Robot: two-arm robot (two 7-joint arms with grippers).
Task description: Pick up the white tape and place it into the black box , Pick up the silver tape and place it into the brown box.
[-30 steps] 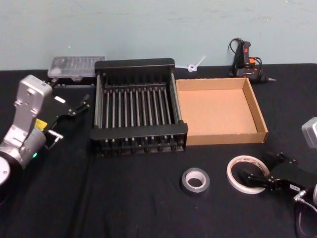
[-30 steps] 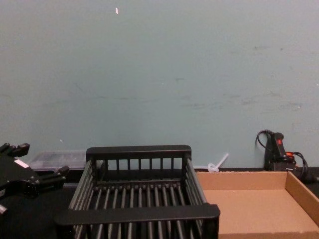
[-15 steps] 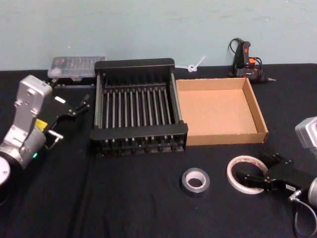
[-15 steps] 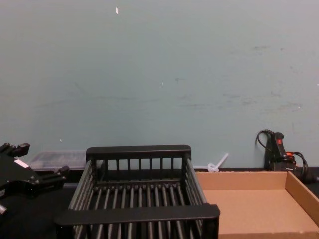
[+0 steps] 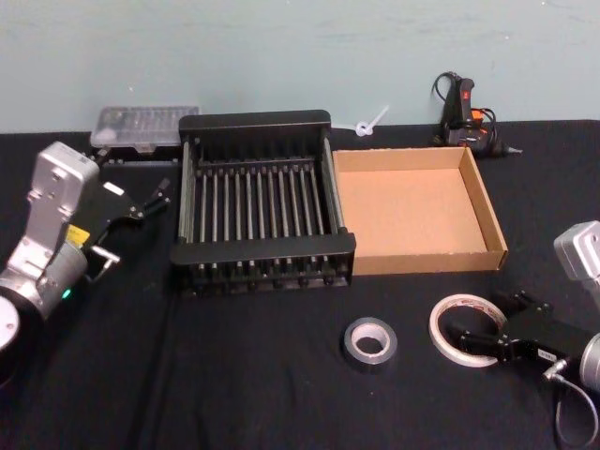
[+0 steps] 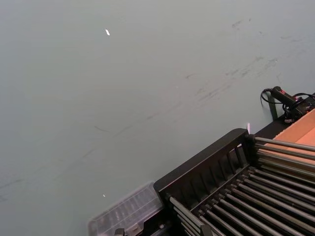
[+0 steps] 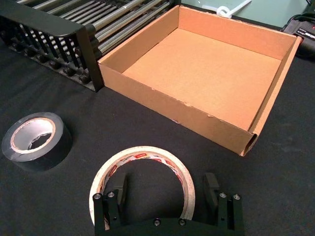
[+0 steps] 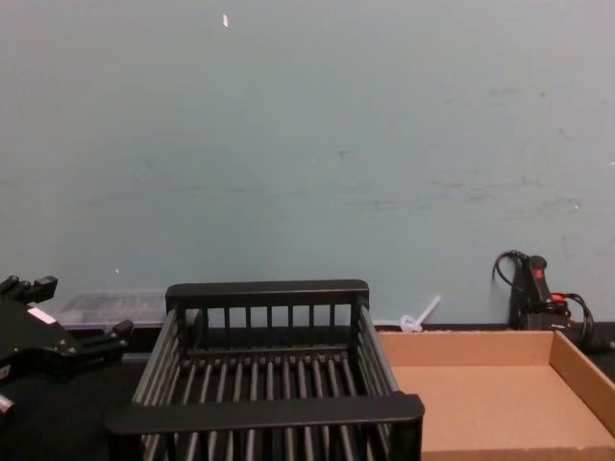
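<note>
The white tape [image 5: 466,328] lies flat on the black cloth at the near right, with red print inside its ring [image 7: 142,174]. My right gripper [image 5: 489,321] is open at the ring's near-right side. In the right wrist view [image 7: 165,189] one finger sits over the hole and the other outside the rim. The silver tape [image 5: 369,341] [image 7: 34,141] lies to the left of the white one. The black box [image 5: 258,251] stands mid-table with the brown box [image 5: 427,261] against its right side. My left gripper [image 5: 148,201] [image 8: 82,309] hovers open, left of the black box.
A clear plastic case [image 5: 145,124] sits behind the black box at the far left. A glue gun [image 5: 464,108] with its cable stands at the far right by the wall, and a white zip tie [image 5: 370,122] lies near it. Black cloth covers the table.
My right gripper has shifted slightly along the white tape's near-right side, staying open. The left arm and both tapes have not moved.
</note>
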